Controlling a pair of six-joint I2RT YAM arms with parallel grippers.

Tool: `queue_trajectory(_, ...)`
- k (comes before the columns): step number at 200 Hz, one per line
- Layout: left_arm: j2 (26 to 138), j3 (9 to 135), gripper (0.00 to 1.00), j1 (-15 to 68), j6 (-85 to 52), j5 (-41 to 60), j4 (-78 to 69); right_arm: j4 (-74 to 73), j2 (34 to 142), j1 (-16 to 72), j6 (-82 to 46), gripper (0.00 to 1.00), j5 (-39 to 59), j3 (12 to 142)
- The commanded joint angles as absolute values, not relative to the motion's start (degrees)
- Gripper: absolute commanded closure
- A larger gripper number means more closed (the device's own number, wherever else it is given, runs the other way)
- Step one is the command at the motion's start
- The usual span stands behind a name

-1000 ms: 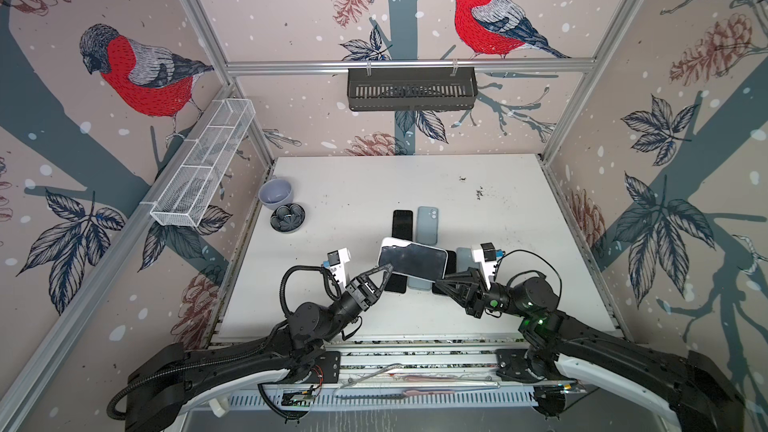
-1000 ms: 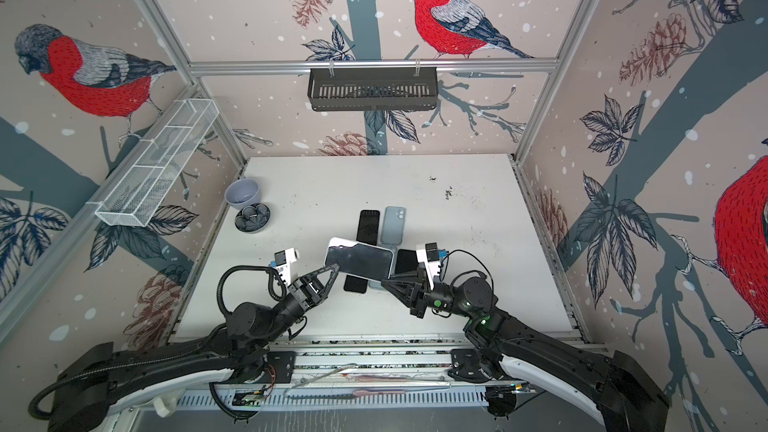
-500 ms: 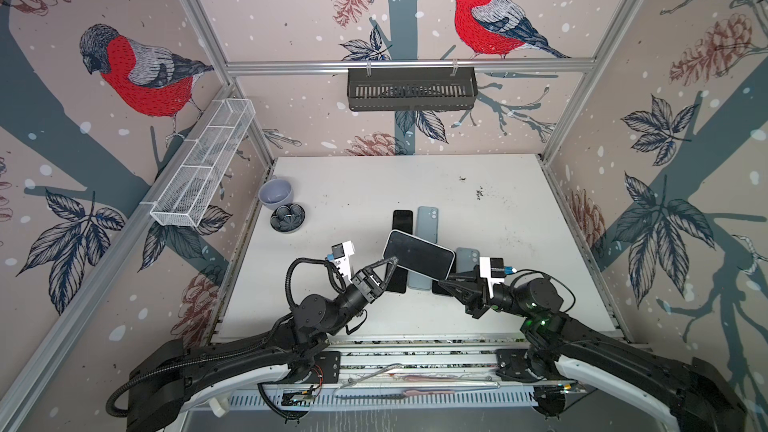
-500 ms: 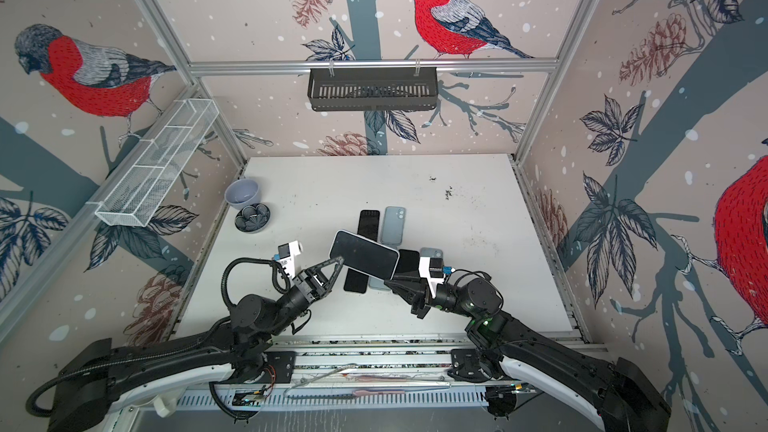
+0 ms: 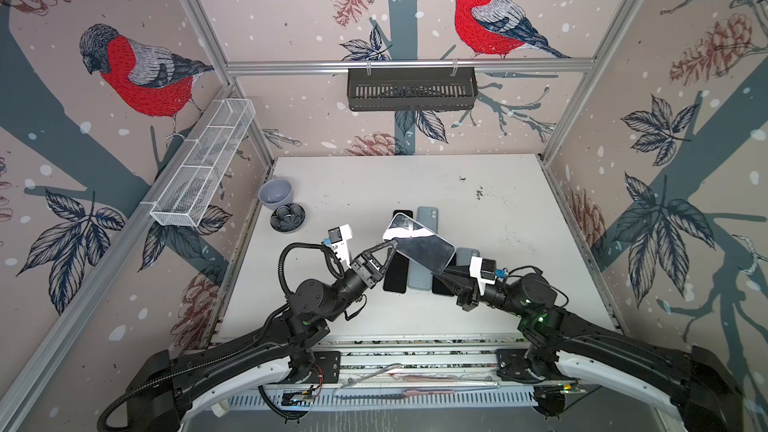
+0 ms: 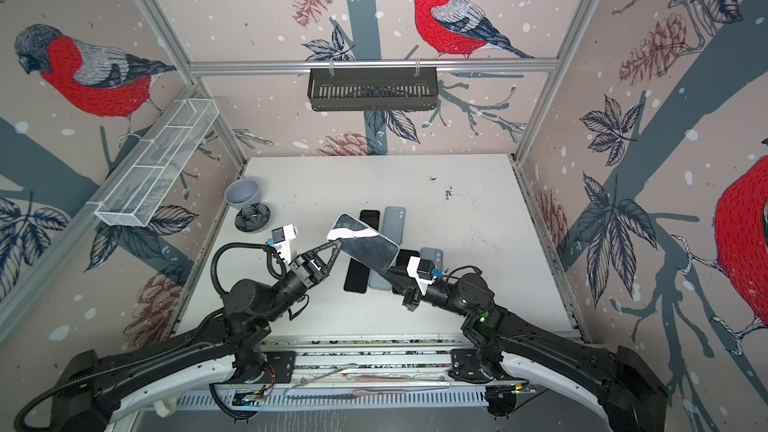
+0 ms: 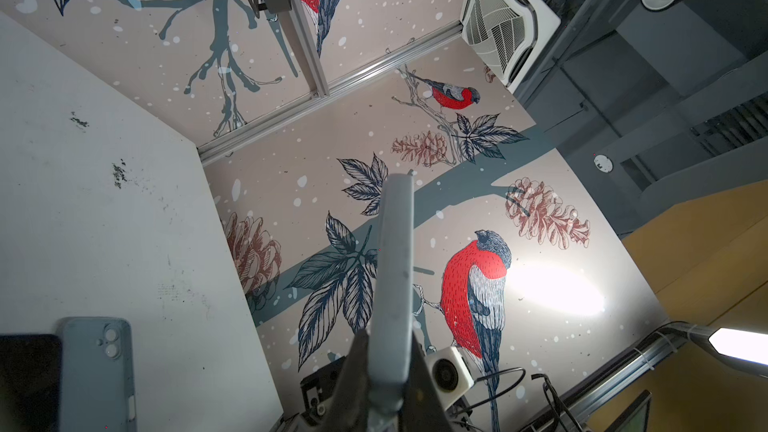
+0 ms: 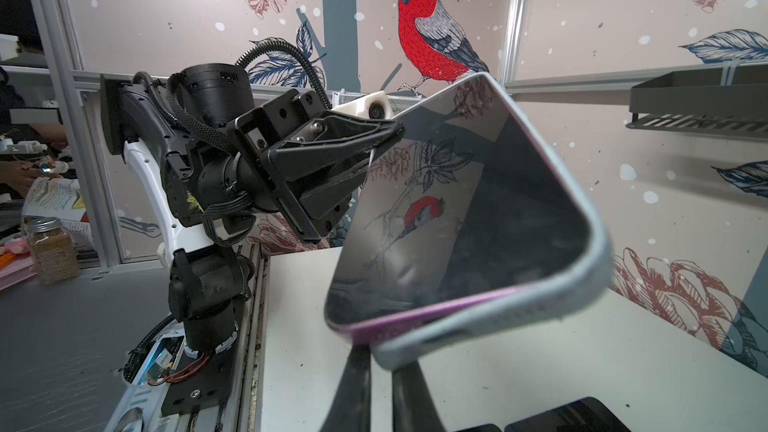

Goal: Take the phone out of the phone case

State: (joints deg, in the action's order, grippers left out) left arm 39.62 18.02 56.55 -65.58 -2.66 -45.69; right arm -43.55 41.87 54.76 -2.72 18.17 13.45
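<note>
The phone (image 5: 419,249) (image 6: 365,245), dark screen up, hangs slanted above the table in its pale grey-blue phone case (image 8: 498,309). My left gripper (image 5: 392,248) (image 6: 338,246) (image 7: 388,367) is shut on the case's long edge (image 7: 395,263). My right gripper (image 5: 446,271) (image 6: 390,272) (image 8: 382,357) meets the opposite lower corner, jaws narrowly apart and pinching the case's corner. At that corner the phone's purple rim (image 8: 415,317) stands lifted out of the case lip. The phone's screen (image 8: 457,209) mirrors the wall.
Under the held phone lie a black phone (image 5: 395,274) and grey-blue cases (image 5: 428,216) (image 5: 467,253) (image 7: 97,367). A grey bowl (image 5: 276,193) and a dark dish (image 5: 287,217) sit at the far left. A white wire basket (image 5: 203,168) and a black basket (image 5: 411,89) hang on the walls.
The cased phone has turned from lying nearly level across to slanting, its left end swinging toward the far side with the left gripper. The right gripper has turned but barely moved from its place.
</note>
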Motion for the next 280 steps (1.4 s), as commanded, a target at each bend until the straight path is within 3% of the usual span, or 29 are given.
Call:
queue_trajectory(1,36.1,20.7,1.0,53.2,-64.0,7.3,-35.8,-39.5,39.7,54.8,-3.5,0.53,8.6,12.2)
queue_trajectory(13,33.9,25.0,1.0,51.6,-59.9,7.8,-25.1,-36.8,37.5,54.8,-5.2,0.35,6.0,12.0)
queue_trajectory(49,32.6,37.2,1.0,48.0,-47.1,8.4,-2.8,-28.2,32.9,54.9,-8.6,0.13,1.5,15.8)
queue_trajectory(57,33.3,39.6,1.0,47.5,-44.5,8.8,0.5,-25.6,32.8,54.9,-8.8,0.01,0.8,17.8)
queue_trajectory(99,40.4,52.4,1.0,47.0,-28.6,8.1,15.1,-13.0,35.3,55.0,-4.9,0.0,-3.6,28.0)
queue_trajectory(129,45.9,59.1,1.0,46.8,-17.1,7.1,19.5,-8.5,38.1,54.7,0.1,0.0,-6.1,32.6)
queue_trajectory(152,49.6,61.3,1.0,46.0,-9.2,12.1,19.3,-4.0,41.2,53.9,4.9,0.0,-4.7,36.5)
queue_trajectory(179,52.8,61.0,1.0,45.9,-0.9,19.6,16.8,-0.1,44.0,50.6,12.4,0.0,2.6,39.2)
queue_trajectory(232,54.9,61.9,1.0,44.6,9.7,34.3,14.5,7.3,43.1,36.3,22.5,0.0,28.0,41.6)
queue_trajectory(280,60.1,63.7,1.0,39.5,15.4,43.9,16.3,13.7,48.6,35.0,30.7,0.06,40.9,44.4)
